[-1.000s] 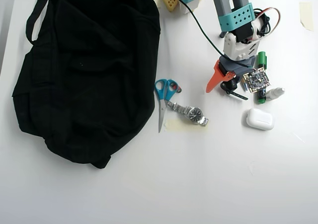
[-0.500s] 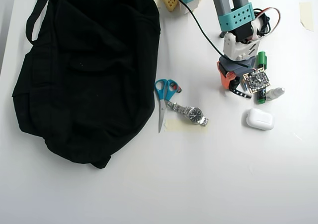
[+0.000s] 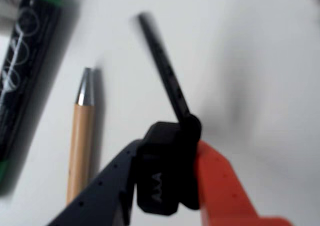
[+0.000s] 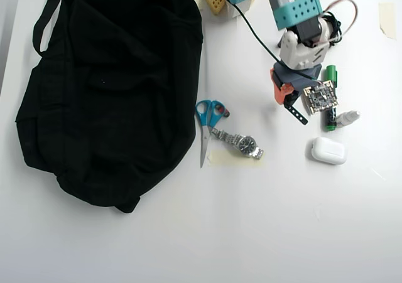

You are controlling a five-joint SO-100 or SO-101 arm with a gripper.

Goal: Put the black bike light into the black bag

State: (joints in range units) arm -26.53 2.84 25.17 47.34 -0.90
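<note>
The black bike light [image 3: 165,171] sits clamped between the two fingers of the gripper [image 3: 167,178], a dark finger on the left and an orange one on the right in the wrist view, with its perforated rubber strap [image 3: 162,65] sticking up and away over the white table [image 3: 260,60]. In the overhead view the gripper [image 4: 290,100] holds the light [image 4: 295,110] just above the table at upper right, its strap end pointing toward the bottom right. A green-capped black marker [image 4: 330,101] and a wooden pen [image 3: 81,146] lie just beside it, and a white earbud case [image 4: 328,150] lies near. The black bag [image 4: 107,88] lies well apart on the left. Blue-handled scissors [image 4: 207,129] and a metal wristwatch [image 4: 242,144] lie between bag and gripper.
</note>
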